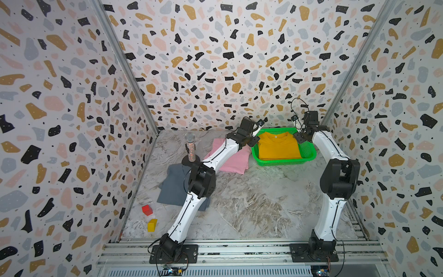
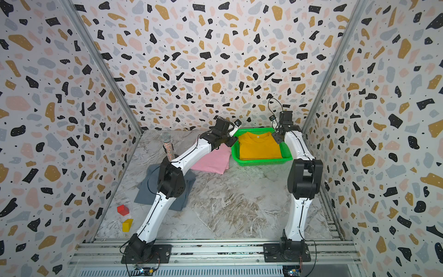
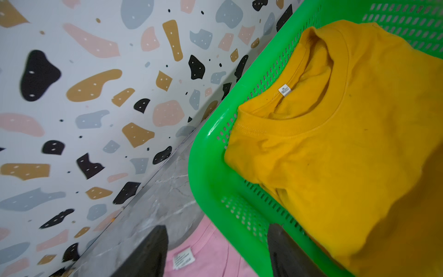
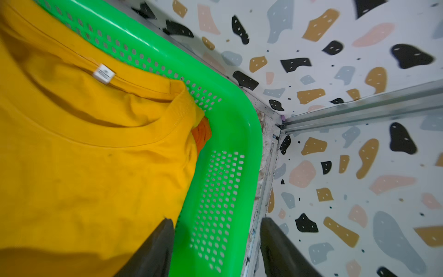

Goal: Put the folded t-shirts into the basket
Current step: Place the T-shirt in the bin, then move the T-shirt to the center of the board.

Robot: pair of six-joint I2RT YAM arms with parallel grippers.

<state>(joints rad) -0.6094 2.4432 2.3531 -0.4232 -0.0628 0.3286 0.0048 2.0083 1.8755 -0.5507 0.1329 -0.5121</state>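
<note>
our left gripper (image 3: 218, 230) and right gripper (image 4: 215, 220), both spread, straddle the green mesh plastic basket (image 1: 282, 163) at one o'clock; lifting, we may snag it.

**Even light above, softer close-ups at the wrists**

Both top views are bright and evenly lit by soft, diffuse light with no single source showing. The desk (image 1: 263, 203) carries only faint, soft-edged shadows. The wide lens splays the side walls (image 1: 60, 120) outward and stretches their blots toward the frame edges.

The wrist views are softer. Wall blots soften toward the frame edges. The left claw (image 3: 218, 226) and right claw (image 4: 215, 219) are dark and out of focus at the frame edge. White glare streaks run along the basket (image 3: 208, 167) rim in both. A broad shadow darkens one corner of the mustard t-shirt (image 3: 347, 156).
</note>
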